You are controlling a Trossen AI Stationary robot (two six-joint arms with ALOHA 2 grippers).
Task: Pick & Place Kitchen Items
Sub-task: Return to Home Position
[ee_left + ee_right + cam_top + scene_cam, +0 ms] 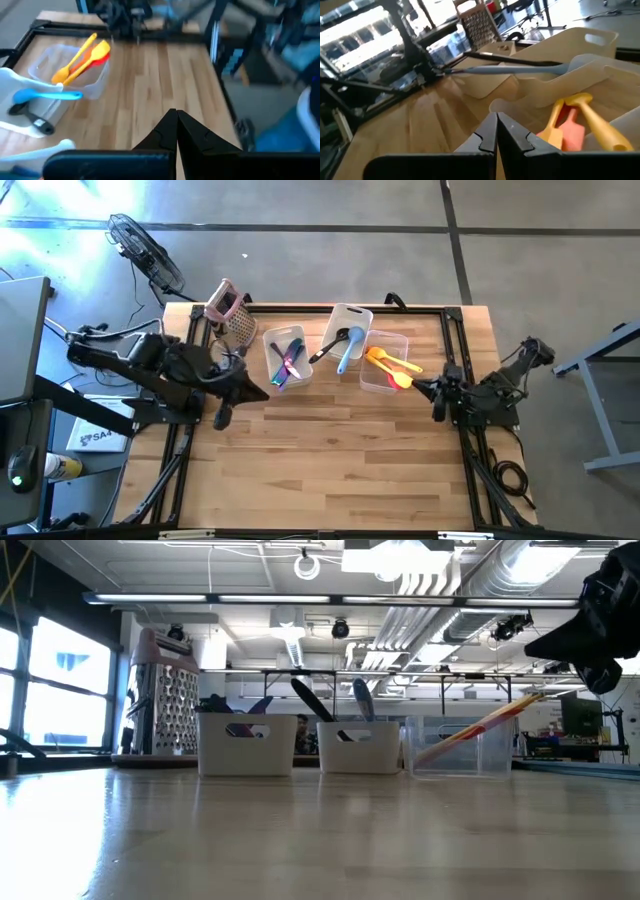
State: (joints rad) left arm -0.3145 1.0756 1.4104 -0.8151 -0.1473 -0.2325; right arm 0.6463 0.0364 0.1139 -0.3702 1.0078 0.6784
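Note:
The kitchen items lie in three tubs at the table's far middle. Purple, blue and green utensils fill the left tub. A black spatula and a blue spoon lean out of the middle tub. Yellow, orange and red spatulas rest in the clear right tub, one yellow handle on its right rim. My left gripper is shut with nothing in it, just nearer than the left tub. My right gripper is shut with nothing in it, beside the clear tub's right side.
A pink-topped metal grater stands at the far left corner, beside the left tub. A black frame rail borders the table's far and side edges. Bare wood spreads over the near half of the table.

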